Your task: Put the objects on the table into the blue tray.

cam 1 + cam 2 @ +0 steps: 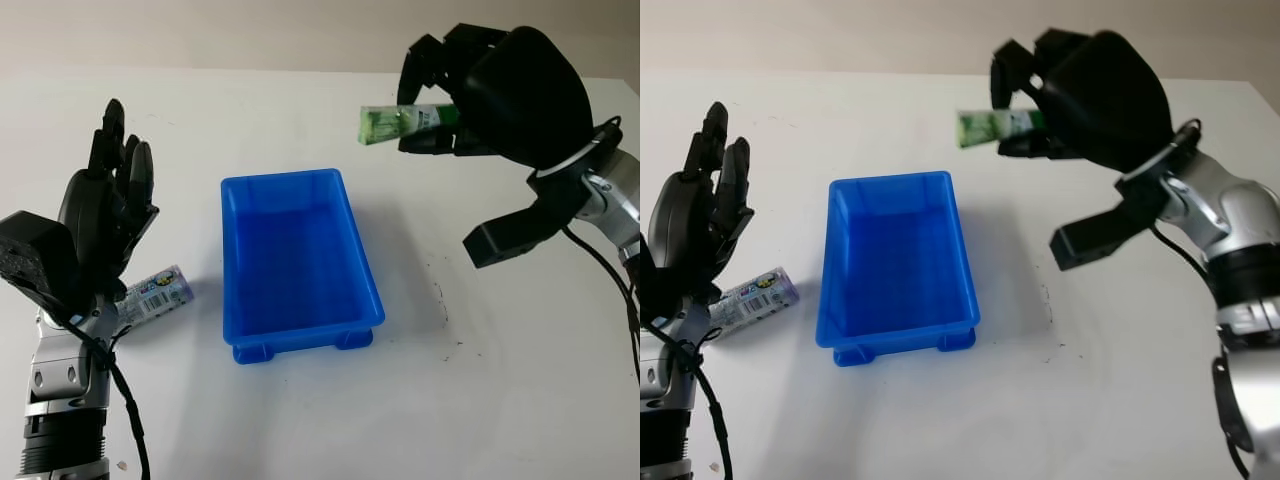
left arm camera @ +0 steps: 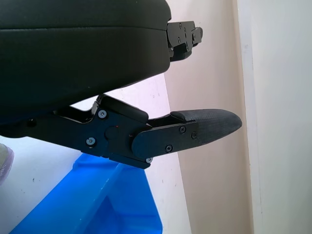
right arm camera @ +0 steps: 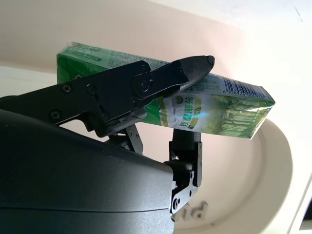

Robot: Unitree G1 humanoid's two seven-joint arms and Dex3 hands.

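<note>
Right wrist view: right hand (image 3: 165, 126) clamped on a green toothpaste box (image 3: 195, 105), one black finger (image 3: 146, 87) laid along the printed face, another finger (image 3: 184, 161) pressing from the far side, barcode end of the box jutting past the fingertips

Left eye view: same right hand (image 1: 440, 95) raised above the white table (image 1: 480, 400) at the far right, fingers wrapped round the green box (image 1: 385, 124), free end of the box pointing toward the table's middle, box lifted clear of the surface and hanging beyond the far right corner of the blue tray (image 1: 352, 262), not over its inside; wrist camera sticking out below the palm, touching nothing

Blue tray in the middle of the table, long side running away from the robot, nothing lying in it

Left hand (image 1: 105, 215) at the near left, open, fingers pointing up and away from the robot, holding nothing, well apart from the tray; just beside it, partly hidden behind the wrist, a small purple-and-white labelled tube (image 1: 155, 293) lying on its side on the table between hand and tray, apart from the tray's left wall

Left wrist view: black shell of the left hand, one padded fingertip (image 2: 209, 124) reaching out into free air, corner of the blue tray (image 2: 112, 204) below it
</note>
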